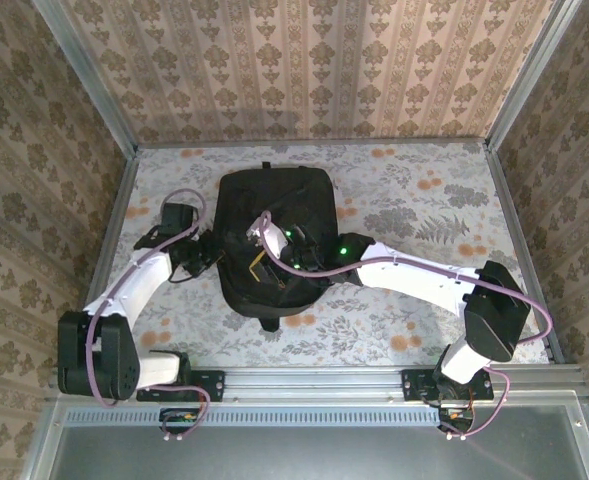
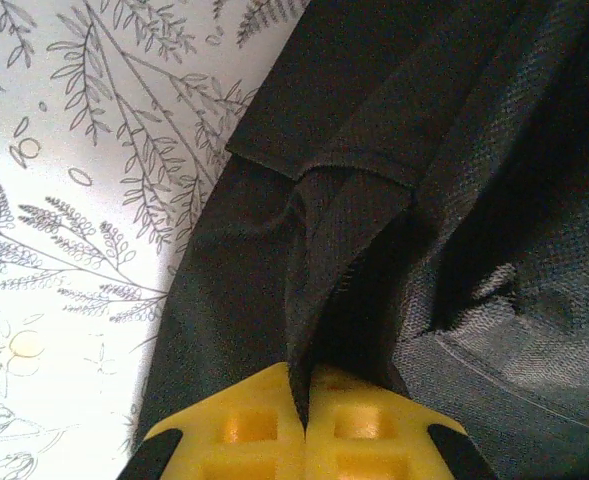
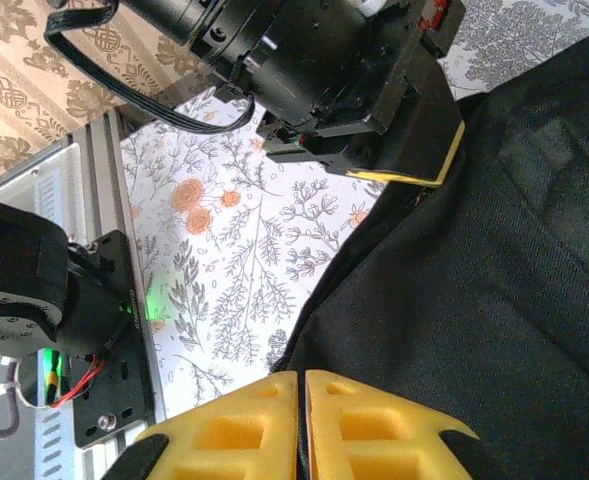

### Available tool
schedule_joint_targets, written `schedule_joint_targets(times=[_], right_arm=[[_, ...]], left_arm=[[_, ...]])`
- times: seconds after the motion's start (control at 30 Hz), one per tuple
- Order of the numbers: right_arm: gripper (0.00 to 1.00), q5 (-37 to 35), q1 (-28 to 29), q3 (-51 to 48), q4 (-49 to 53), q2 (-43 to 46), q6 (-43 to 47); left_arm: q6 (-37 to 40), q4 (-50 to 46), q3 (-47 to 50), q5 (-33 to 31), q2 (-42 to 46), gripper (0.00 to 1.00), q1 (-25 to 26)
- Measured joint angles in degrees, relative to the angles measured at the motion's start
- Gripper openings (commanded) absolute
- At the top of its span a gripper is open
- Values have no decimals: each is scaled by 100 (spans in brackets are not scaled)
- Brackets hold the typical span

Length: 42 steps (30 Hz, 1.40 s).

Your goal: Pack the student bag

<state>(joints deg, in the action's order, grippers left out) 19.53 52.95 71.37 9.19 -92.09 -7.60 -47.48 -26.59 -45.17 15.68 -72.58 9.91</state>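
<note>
The student bag (image 1: 274,215), a large black soft backpack, lies flat in the middle of the table. My left gripper (image 1: 214,258) is at the bag's left edge. Its yellow fingers (image 2: 244,425) are shut on a raised fold of the bag's black fabric (image 2: 324,260). My right gripper (image 1: 261,265) reaches over the bag from the right. Its yellow fingers (image 3: 244,430) stand together with only a thin slit between them, tips at the edge of the bag (image 3: 474,300). Whether fabric is pinched there is hidden. The left gripper (image 3: 424,180) shows just ahead of them.
A floral tablecloth (image 1: 424,200) covers the table, with patterned walls on three sides. An aluminium rail (image 1: 314,378) runs along the near edge and carries both arm bases. The left arm's base (image 3: 34,290) sits close to the bag's near corner.
</note>
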Motion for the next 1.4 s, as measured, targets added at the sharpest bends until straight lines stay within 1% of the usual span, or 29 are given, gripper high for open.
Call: schedule_joint_targets(times=[0.13, 0.27, 0.37, 0.43, 0.53, 0.57, 0.7, 0.87, 1.07, 1.13, 1.3, 1.4], right_arm=[[20, 262, -155, 0, -157, -7, -323], [21, 463, -354, 46, -372, -118, -922], [22, 638, -435, 278, -411, -400, -1482], [28, 741, -446, 472, -420, -608, -1808], [34, 793, -402, 813, -297, -894, -2031], [34, 772, -380, 927, -212, -975, -2057], [34, 509, -317, 1342, 247, -1283, -2022], [33, 24, -291, 1604, 782, -1624, -1836], [24, -369, -337, 1609, 1029, -1727, -1733], [24, -205, -448, 1504, 885, -1725, -1801], [19, 1012, -911, 826, -251, -1727, -2430], [19, 1388, -1062, 726, -472, -1729, -2667]], left_arm=[[-308, 494, 396, 260, 503, 0, -50], [-664, 929, 833, 636, 1067, 0, -114], [-787, 925, 927, 837, 1447, 0, -142], [-789, 929, 927, 953, 1633, 0, -146], [-787, 931, 925, 1141, 1823, 0, -179], [-787, 944, 925, 1200, 1849, 0, -181], [-785, 1021, 927, 1451, 1875, 0, -184], [-785, 1266, 1025, 1727, 1958, 0, -214], [-782, 1440, 1106, 1945, 1963, 0, -216], [-782, 1504, 1108, 2002, 1967, 0, -219], [-785, 1777, 1224, 2170, 1982, 0, -219], [-852, 2100, 1364, 2282, 1982, 0, -219]])
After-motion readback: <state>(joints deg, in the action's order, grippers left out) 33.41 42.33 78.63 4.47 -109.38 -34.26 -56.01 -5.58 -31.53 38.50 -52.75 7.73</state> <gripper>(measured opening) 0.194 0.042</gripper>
